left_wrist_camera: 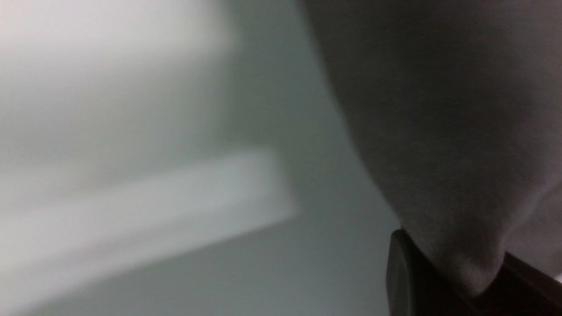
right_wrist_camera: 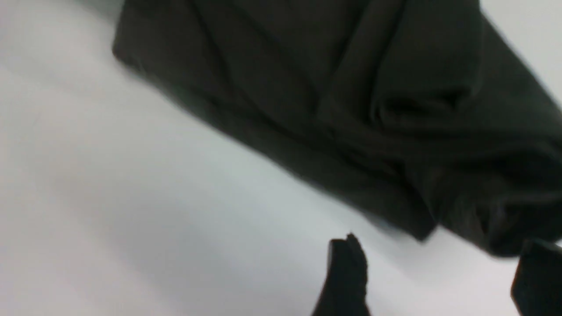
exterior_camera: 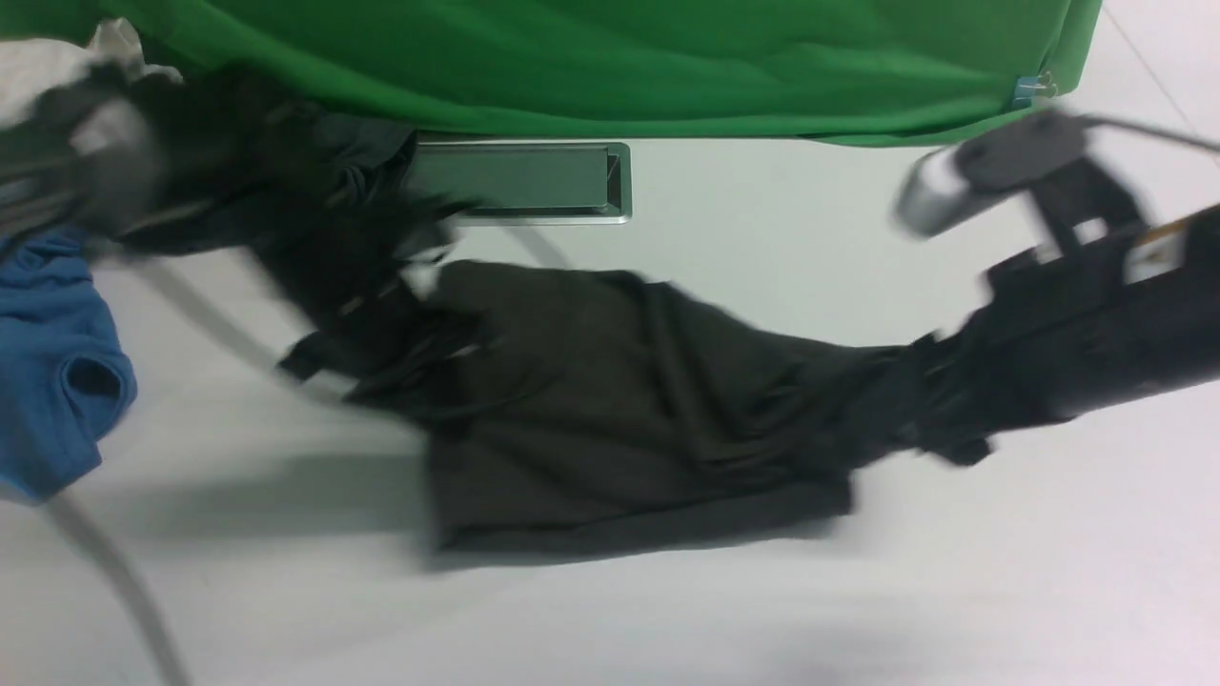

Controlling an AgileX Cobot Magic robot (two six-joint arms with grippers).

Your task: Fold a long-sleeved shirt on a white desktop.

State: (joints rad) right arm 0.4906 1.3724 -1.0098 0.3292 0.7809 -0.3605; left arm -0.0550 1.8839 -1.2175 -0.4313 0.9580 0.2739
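Note:
The long-sleeved shirt (exterior_camera: 620,400), dark brownish-black, lies bunched in a wide strip across the middle of the white desktop (exterior_camera: 762,619); no lettering shows. My left gripper (exterior_camera: 415,305), blurred by motion, is at the shirt's left end. In the left wrist view that gripper (left_wrist_camera: 456,263) is shut on a pinch of the shirt (left_wrist_camera: 439,109). My right gripper (exterior_camera: 939,429) is at the shirt's right end. In the right wrist view it (right_wrist_camera: 441,259) stands open over bare table, and the shirt's edge (right_wrist_camera: 351,87) lies just ahead of its fingertips (right_wrist_camera: 347,259).
A green cloth (exterior_camera: 620,57) hangs along the back. In front of it a metal-framed hatch (exterior_camera: 524,181) is set into the table. A bright blue garment (exterior_camera: 48,362) lies at the left edge, a charcoal garment (exterior_camera: 315,162) at the back left. A grey cable (exterior_camera: 105,562) trails front left.

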